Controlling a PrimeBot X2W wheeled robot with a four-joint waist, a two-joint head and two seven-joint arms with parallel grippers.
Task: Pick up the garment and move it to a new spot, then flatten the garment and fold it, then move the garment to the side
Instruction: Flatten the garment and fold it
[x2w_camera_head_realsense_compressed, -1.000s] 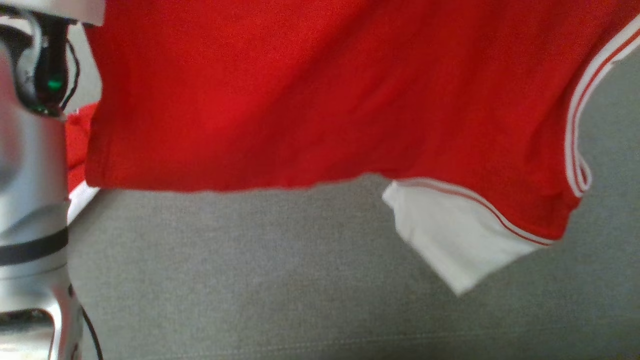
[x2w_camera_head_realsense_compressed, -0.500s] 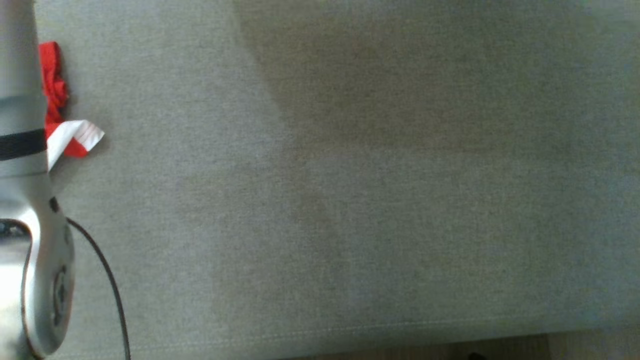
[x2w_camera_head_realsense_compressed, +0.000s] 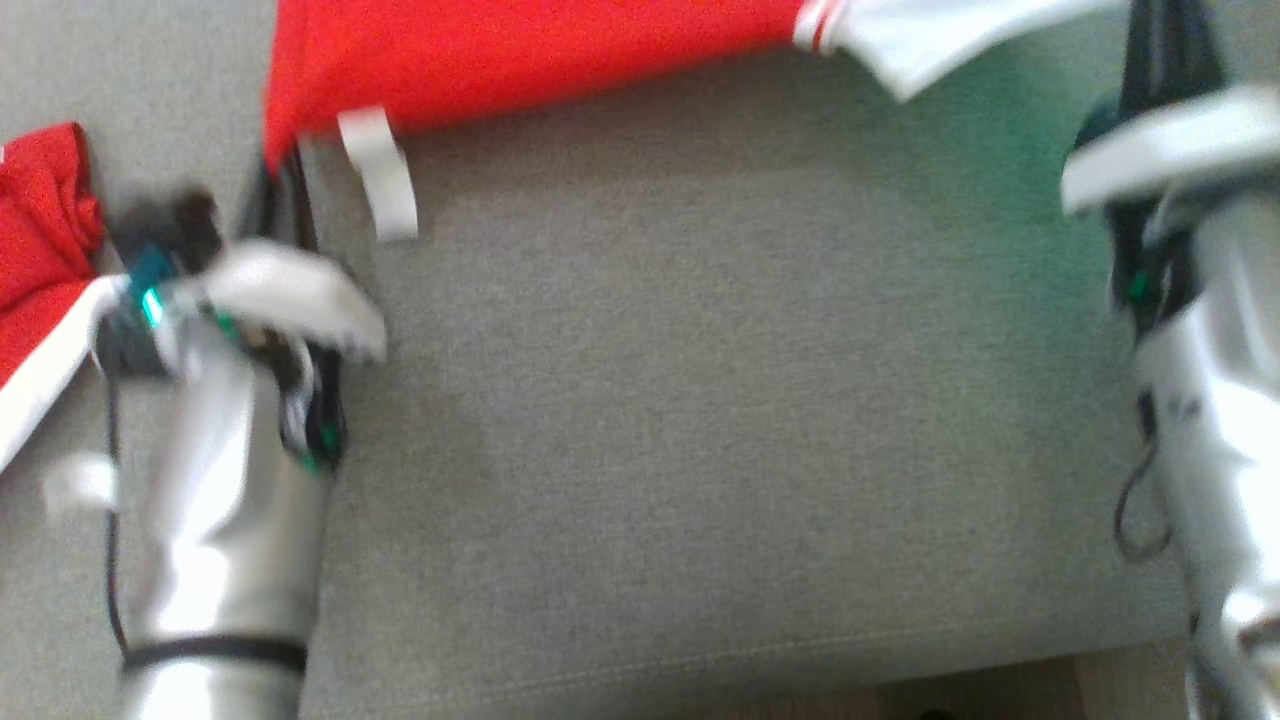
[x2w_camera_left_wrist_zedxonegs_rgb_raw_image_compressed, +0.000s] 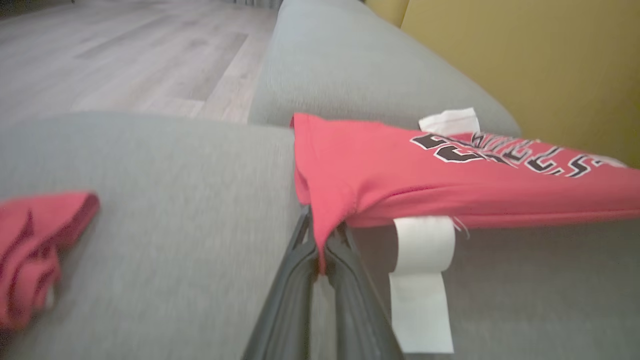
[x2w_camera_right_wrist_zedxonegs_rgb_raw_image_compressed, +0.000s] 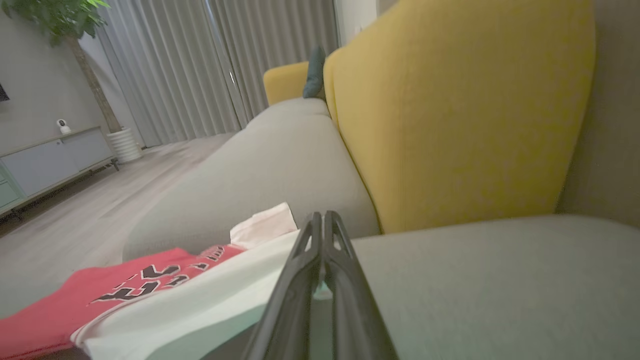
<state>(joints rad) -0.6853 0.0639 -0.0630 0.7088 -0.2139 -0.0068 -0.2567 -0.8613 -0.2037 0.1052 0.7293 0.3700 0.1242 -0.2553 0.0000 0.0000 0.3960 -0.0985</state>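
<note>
Half a second ago the head view was taken up almost wholly by the bare sofa (x2w_camera_head_realsense_compressed: 700, 400) seat. Now the garment (x2w_camera_head_realsense_compressed: 520, 50) is seen across its top edge, stretched between both arms. The view itself has shifted, so part of that change is owed to the camera. The spreading step is judged to be under way, with flattening and folding not yet done.

The left gripper (x2w_camera_left_wrist_zedxonegs_rgb_raw_image_compressed: 320, 247) is pinched tight on a red hem corner. The right gripper (x2w_camera_right_wrist_zedxonegs_rgb_raw_image_compressed: 321, 222) is closed too, apparently on the white part of the cloth. The garment is held just above the seat. It is red with white trim, black-and-white lettering (x2w_camera_left_wrist_zedxonegs_rgb_raw_image_compressed: 500, 150) and a white label (x2w_camera_left_wrist_zedxonegs_rgb_raw_image_compressed: 422, 280) hanging from the hem. A second red cloth (x2w_camera_left_wrist_zedxonegs_rgb_raw_image_compressed: 30, 250) is seen crumpled to the left.
</note>
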